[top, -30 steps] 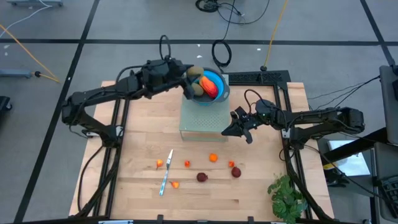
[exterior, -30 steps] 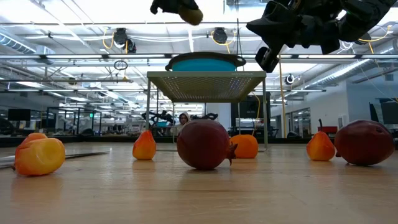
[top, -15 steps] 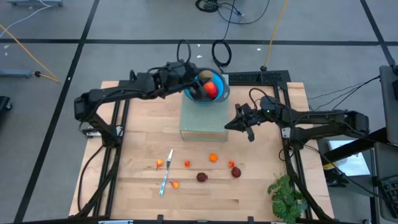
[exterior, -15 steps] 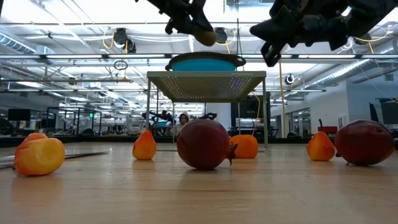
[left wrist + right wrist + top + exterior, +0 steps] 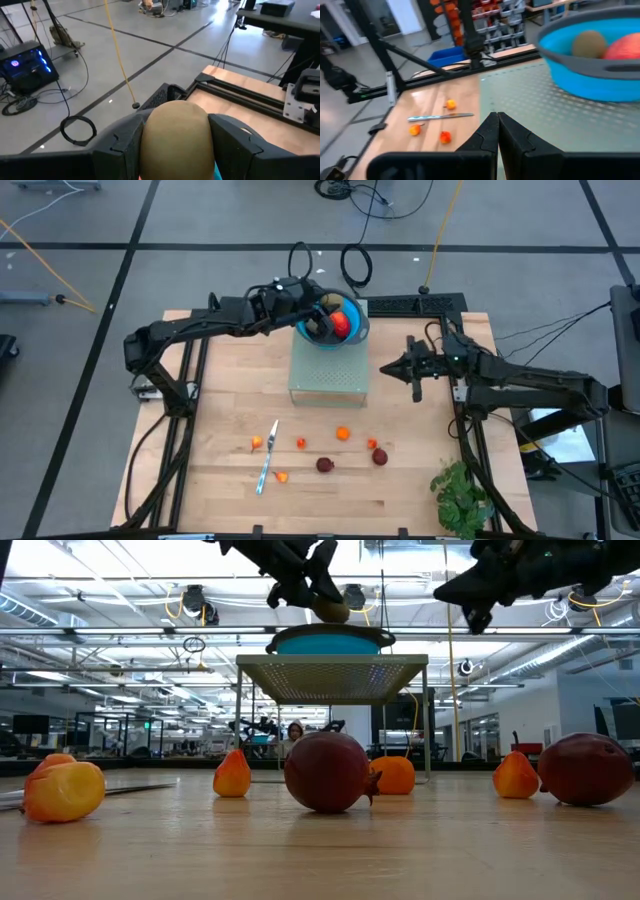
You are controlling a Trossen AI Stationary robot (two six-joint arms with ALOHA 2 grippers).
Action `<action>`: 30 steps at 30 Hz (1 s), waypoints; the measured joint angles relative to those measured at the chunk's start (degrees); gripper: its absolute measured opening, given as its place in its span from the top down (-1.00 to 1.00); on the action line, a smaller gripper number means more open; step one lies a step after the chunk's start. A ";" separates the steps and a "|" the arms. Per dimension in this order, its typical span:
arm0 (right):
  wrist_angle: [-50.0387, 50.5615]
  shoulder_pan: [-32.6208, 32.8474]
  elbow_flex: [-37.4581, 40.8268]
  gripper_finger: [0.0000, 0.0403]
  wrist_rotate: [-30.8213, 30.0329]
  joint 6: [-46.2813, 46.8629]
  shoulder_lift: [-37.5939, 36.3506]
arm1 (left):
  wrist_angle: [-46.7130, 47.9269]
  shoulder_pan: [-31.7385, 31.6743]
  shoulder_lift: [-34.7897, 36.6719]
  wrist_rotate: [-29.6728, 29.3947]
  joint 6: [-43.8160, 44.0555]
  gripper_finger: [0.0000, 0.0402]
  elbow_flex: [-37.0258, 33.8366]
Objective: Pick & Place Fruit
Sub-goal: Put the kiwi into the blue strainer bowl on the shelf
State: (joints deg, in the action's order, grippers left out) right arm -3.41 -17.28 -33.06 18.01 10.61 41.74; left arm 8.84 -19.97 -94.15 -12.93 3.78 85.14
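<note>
The olive-brown oval toy fruit (image 5: 174, 134) is clamped between the two dark fingers (image 5: 121, 141) of the left gripper (image 5: 322, 319), and its lower part is cut off at the edge of the left wrist view. In the high view this gripper is seen over the round blue bowl (image 5: 357, 332), where most of the larger red-orange oblong fruit (image 5: 340, 322) is left uncovered by it. The left arm is stretched from the desk's left side across to the bowl, which stands on a pale perforated raised platform (image 5: 327, 374). The fingers (image 5: 513, 135) of the right gripper (image 5: 416, 376) are pressed together on nothing, held in the air just right of the platform, with the right arm reaching in from the right edge. Small orange and red toy pieces (image 5: 343, 434) and dark maroon balls (image 5: 324, 465) are left lying on the light wooden desk (image 5: 230, 390) near the slim silver knife (image 5: 267, 460).
</note>
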 joint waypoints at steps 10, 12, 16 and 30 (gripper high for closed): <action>9.06 0.11 0.00 1.00 -4.75 -0.89 -9.82 | 2.20 0.02 -0.02 -0.04 1.28 0.07 0.00; 10.40 0.11 0.00 1.00 -4.75 -0.87 -11.07 | 2.68 0.02 -0.02 -0.02 1.48 0.07 0.00; 13.08 0.13 -0.02 1.00 -6.28 -0.66 -13.29 | 4.25 0.07 -0.02 -0.02 2.97 0.07 0.00; 22.55 0.13 -0.02 1.00 -7.75 0.66 -19.20 | 6.56 3.33 -0.02 -0.04 4.27 0.07 0.00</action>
State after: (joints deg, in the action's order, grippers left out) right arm 19.14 -17.15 -33.08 10.26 11.27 22.54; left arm 15.40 -16.63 -94.17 -12.97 8.04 85.14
